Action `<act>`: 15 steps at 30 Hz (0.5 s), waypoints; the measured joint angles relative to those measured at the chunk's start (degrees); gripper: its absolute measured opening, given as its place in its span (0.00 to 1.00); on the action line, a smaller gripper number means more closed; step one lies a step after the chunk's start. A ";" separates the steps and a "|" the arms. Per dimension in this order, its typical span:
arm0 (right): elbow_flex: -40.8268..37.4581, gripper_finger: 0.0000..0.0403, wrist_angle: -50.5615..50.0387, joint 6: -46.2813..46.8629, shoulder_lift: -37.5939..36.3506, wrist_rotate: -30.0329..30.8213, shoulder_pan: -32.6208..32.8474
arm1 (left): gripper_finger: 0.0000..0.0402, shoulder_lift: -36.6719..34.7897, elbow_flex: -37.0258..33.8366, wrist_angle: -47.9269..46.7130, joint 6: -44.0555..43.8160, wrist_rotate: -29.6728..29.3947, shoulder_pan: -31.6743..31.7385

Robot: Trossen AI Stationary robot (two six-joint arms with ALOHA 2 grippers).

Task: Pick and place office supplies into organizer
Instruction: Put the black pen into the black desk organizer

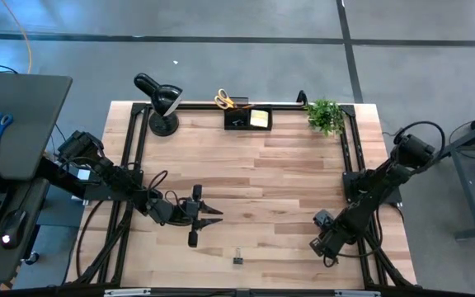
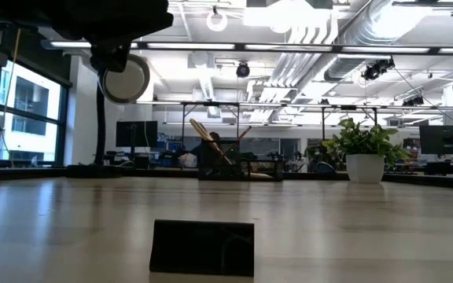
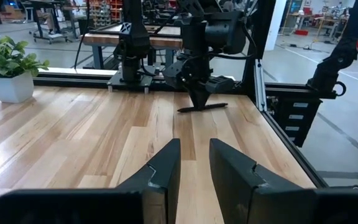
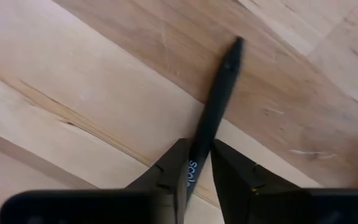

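My right gripper stands near the table's near right corner, shut on a black pen. My left gripper hovers over the near left-middle of the table, open by a narrow gap with nothing in it. A black binder clip sits on the wood near the near edge, large in the low view. The black organizer stands at the far edge with a yellow sticky-note pad in it. Yellow-handled scissors stand in its left end. My right gripper pinches the black pen between its two fingers at the lettered stretch of the barrel, coming from above and pointing down. The rest of the pen reaches out past the fingertips to its thin end. It lies about level at the tabletop; whether it rests on the wood, I cannot tell.
A black desk lamp stands at the far left corner and a potted plant at the far right. Black rails run along the table's edges. Bare wood lies between the arms and the organizer. A side desk with blue-handled scissors is off to the left.
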 joint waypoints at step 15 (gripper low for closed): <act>-0.02 0.09 0.63 -9.43 0.00 2.54 -4.88 | 0.18 0.00 0.00 0.01 0.21 0.00 0.01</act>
